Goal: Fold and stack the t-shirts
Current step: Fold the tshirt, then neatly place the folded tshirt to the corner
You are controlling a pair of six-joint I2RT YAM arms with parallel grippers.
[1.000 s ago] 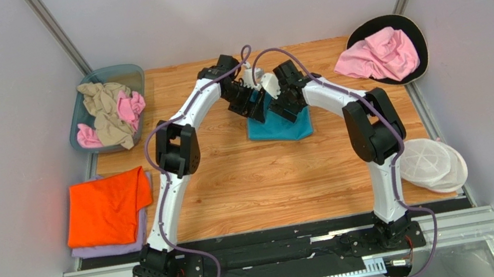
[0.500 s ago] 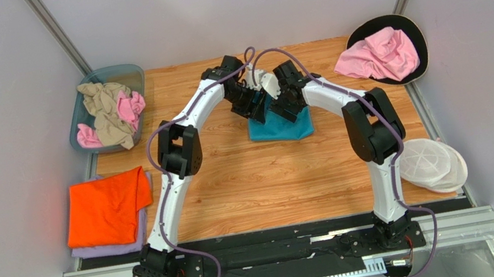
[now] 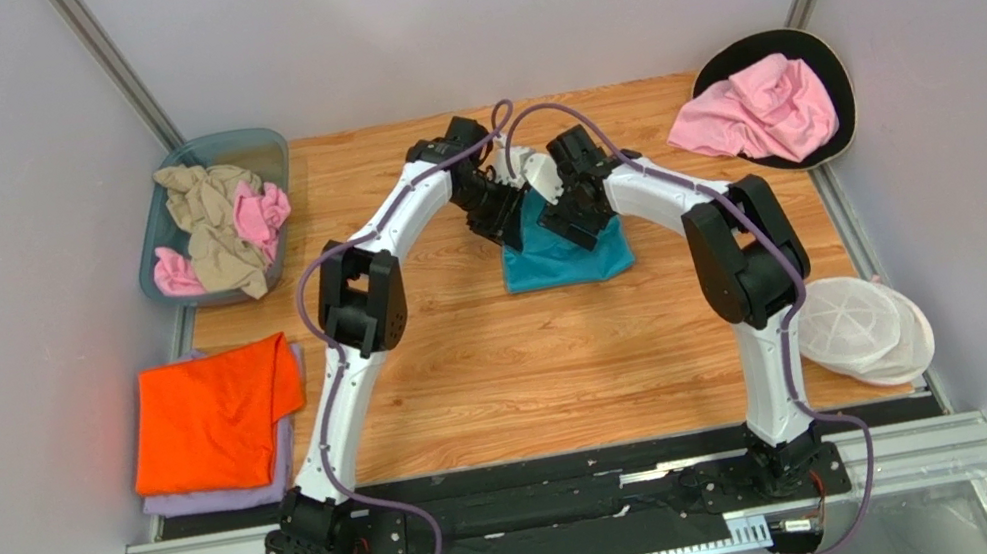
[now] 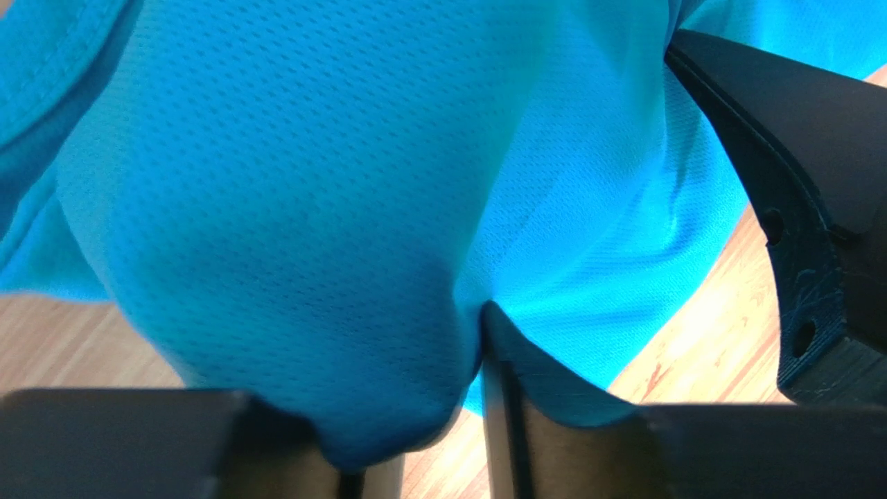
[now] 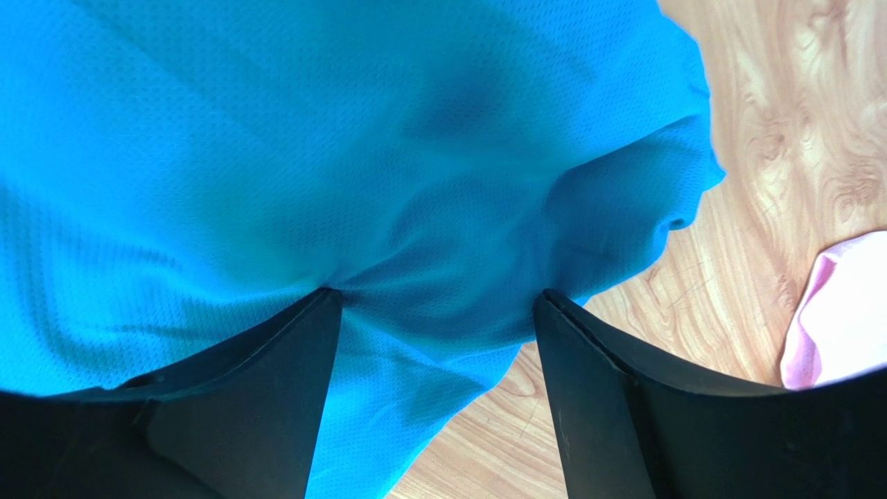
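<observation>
Left wrist view: left gripper (image 4: 416, 421) fingers sit close together, clenched on a fold of the teal t-shirt (image 4: 302, 187), and the cloth bulges out over the pinch. The black body at the right edge looks like the other arm's gripper, very close.

Right wrist view: right gripper (image 5: 432, 296) fingers stand wide apart with a bunch of the same teal cloth between them. Creases run to both tips, but it is only straddled, not clamped.

In the top view both grippers meet at the far edge of the teal shirt, which lies as a small compact shape at the far middle of the table (image 3: 501, 367). At the near left, an orange t-shirt (image 3: 212, 415) lies folded on a lavender t-shirt (image 3: 211, 498). Far right, a pink t-shirt (image 3: 753, 113) sits crumpled in a black round bin (image 3: 830, 58). Far left, a bin (image 3: 263, 143) holds beige and pink cloth. A white dish (image 3: 868, 330) is near right and not involved.

We judge the step as the last fold or pickup of the teal shirt, with two shirts stacked and the pink and bin items not yet done. The next move calls for both grips to be firm and for an even lift, so the folds do not spill. The shirt then needs a carry to the near left onto the orange one.
</observation>
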